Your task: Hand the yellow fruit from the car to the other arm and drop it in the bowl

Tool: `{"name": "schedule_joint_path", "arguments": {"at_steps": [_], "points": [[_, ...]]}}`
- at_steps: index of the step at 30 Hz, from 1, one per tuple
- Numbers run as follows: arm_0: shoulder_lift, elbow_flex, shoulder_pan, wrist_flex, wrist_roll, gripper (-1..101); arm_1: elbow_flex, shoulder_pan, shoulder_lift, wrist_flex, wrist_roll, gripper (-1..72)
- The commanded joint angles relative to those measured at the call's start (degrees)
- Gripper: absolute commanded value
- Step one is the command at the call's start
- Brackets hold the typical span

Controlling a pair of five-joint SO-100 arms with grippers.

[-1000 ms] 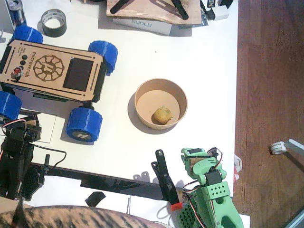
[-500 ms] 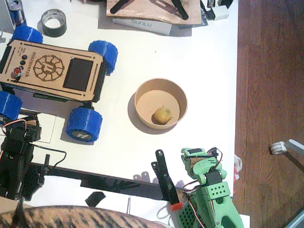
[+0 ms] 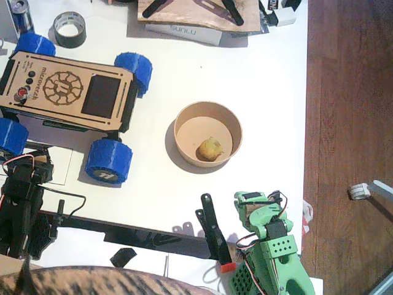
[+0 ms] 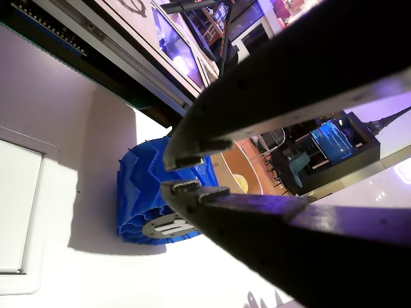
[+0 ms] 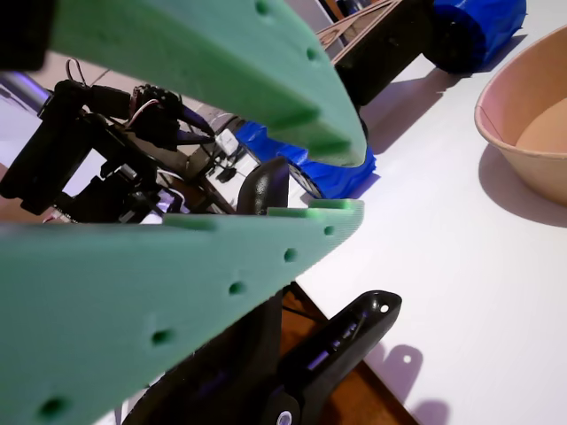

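Since the yellow fruit (image 3: 210, 149) already lies inside the bowl (image 3: 184, 126), the notes below read this as the closing step.

Step in hand: by my judgement the drop is done; nothing is left on the car (image 3: 64, 92) to fetch, and both arms sit low at the near edge of the table (image 3: 258, 80).

Fruit: resting on the bowl floor, toward the wall nearest the green fingers, well ahead of them and touching no finger.

Right fingers (image 5: 350, 181): the green pair, empty; in a wrist view the tips stand slightly apart with a narrow gap, pinching nothing. The bowl rim shows ahead and to one side of these tips, apart from them.

Left fingers (image 4: 186, 173): the black pair, also empty; the tips are nearly together with a thin slot between, closing on nothing. A blue wheel (image 4: 151, 212) of the car sits just beyond these tips, not touched.

Next move: I judge that nothing further needs grasping; what remains is for each arm to settle at rest, keeping the green fingers clear of the bowl wall and the black fingers clear of the wheel.

Risk: a nudge to the bowl could shift it.
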Motion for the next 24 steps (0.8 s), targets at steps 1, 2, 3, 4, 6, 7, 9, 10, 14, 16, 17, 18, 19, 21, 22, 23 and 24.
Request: {"name": "schedule_joint_path", "arguments": {"at_steps": [1, 2, 3, 4, 6, 7, 9, 10, 14, 16, 17, 18, 19, 21, 22, 23, 24], "points": [[5.27, 4.57, -0.09, 0.18, 0.53, 0, -0.18, 0.62, 0.18, -2.81, 0.00, -0.1], [5.27, 4.57, -0.09, 0.18, 0.53, 0, 0.00, 0.62, 0.09, -3.25, 0.09, -0.1], [5.27, 4.57, -0.09, 0.18, 0.53, 0, 0.09, 0.62, 0.09, -3.43, 0.09, -0.1], [5.27, 4.57, -0.09, 0.18, 0.53, 0, 0.09, 0.62, 0.09, -3.43, 0.09, -0.1], [5.27, 4.57, -0.09, 0.18, 0.53, 0, 0.00, 0.79, 0.09, -3.16, -0.18, -0.1], [5.27, 4.57, -0.09, 0.18, 0.53, 0, 0.00, 0.79, 0.09, -3.16, -0.18, -0.1], [5.27, 4.57, -0.09, 0.18, 0.53, 0, 0.00, 0.97, 0.09, -3.52, -0.09, -0.1], [5.27, 4.57, -0.09, 0.18, 0.53, 0, 0.00, 1.32, 0.09, -4.13, 0.09, -0.1], [5.27, 4.57, -0.09, 0.18, 0.53, 0, 0.35, 2.46, 0.09, -5.89, 0.35, 0.0], [5.27, 4.57, -0.09, 0.18, 0.53, 0, -0.09, 2.46, 0.09, -4.48, 0.00, 0.0], [5.27, 4.57, -0.09, 0.18, 0.53, 0, -0.26, 2.20, 0.09, -3.78, -0.18, 0.0], [5.27, 4.57, -0.09, 0.18, 0.53, 0, -0.44, 1.85, 0.09, -3.08, -0.53, 0.0], [5.27, 4.57, -0.09, 0.18, 0.53, 0, -0.53, 1.67, 0.09, -2.72, -0.70, 0.0], [5.27, 4.57, -0.09, 0.18, 0.53, 0, -0.53, 1.41, 0.09, -2.72, -0.79, 0.0], [5.27, 4.57, -0.09, 0.18, 0.53, 0, -0.53, 1.41, 0.09, -2.72, -0.79, 0.0], [5.27, 4.57, -0.09, 0.18, 0.53, 0, -0.53, 1.41, 0.09, -2.72, -0.79, 0.0], [5.27, 4.57, -0.09, 0.18, 0.53, 0, -0.44, 1.41, 0.09, -2.99, -0.70, 0.0]]}}
